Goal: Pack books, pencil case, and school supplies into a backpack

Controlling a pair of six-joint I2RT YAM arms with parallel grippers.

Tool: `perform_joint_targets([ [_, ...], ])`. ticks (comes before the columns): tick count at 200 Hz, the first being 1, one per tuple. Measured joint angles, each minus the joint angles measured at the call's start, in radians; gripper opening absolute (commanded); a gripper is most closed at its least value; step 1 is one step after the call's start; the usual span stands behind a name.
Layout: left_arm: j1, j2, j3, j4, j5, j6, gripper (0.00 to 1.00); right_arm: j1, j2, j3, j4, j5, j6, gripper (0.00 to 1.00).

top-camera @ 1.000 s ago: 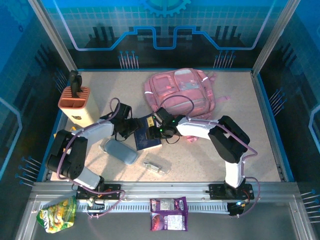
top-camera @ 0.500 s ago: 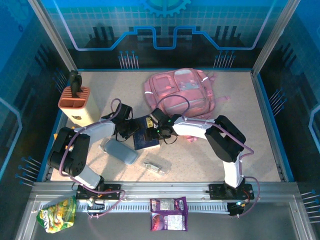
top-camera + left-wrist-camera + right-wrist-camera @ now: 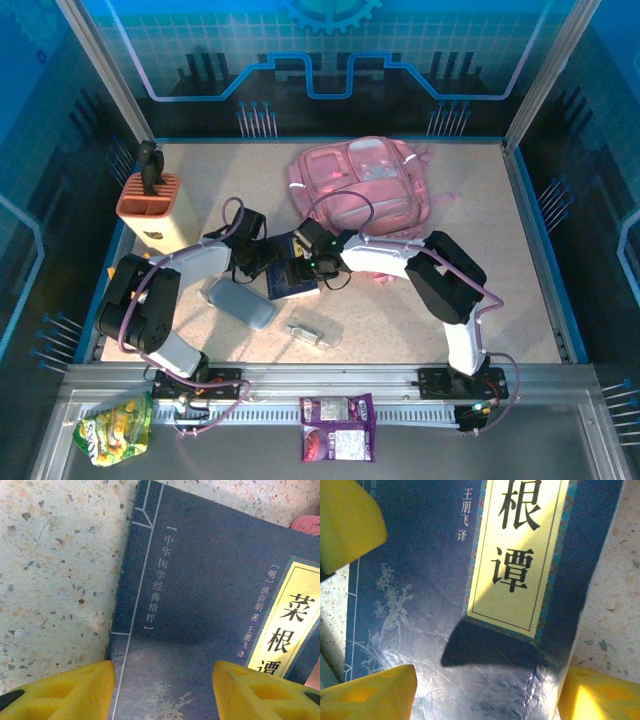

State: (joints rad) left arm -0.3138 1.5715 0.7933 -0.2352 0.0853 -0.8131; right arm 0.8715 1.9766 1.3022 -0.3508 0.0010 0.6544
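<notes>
Now the right claw [image 3: 485, 685] has been carried toward nine o'clock, over the navy book [image 3: 293, 276], which lies on the tabletop [image 3: 520, 260] at seven o'clock of the backpack [image 3: 360, 185]. Both it and the left claw [image 3: 162, 677] are held open, nothing gripped; a joint lift seems prepared.

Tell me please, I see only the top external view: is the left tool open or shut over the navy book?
Observer: Open; the left tool has its yellow fingers apart above the cover of the navy book.
Operator: And the right tool?
Observer: The right tool is open too, one finger mostly beyond the book's edge, over the table.
Operator: Any wear on the cover?
Observer: Creases below its yellow title label.
</notes>
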Motion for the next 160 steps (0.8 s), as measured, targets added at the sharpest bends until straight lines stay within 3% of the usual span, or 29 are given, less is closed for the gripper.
perform_joint_targets([
  [49,0.000,-0.001,-0.005,0.014,-0.010,0.000,0.56,-0.008,-0.053,0.001,-0.008,-0.031,0.000,0.68],
  [160,0.000,-0.001,-0.005,0.016,-0.013,0.000,0.55,-0.042,-0.109,0.000,0.030,-0.115,0.030,0.43],
])
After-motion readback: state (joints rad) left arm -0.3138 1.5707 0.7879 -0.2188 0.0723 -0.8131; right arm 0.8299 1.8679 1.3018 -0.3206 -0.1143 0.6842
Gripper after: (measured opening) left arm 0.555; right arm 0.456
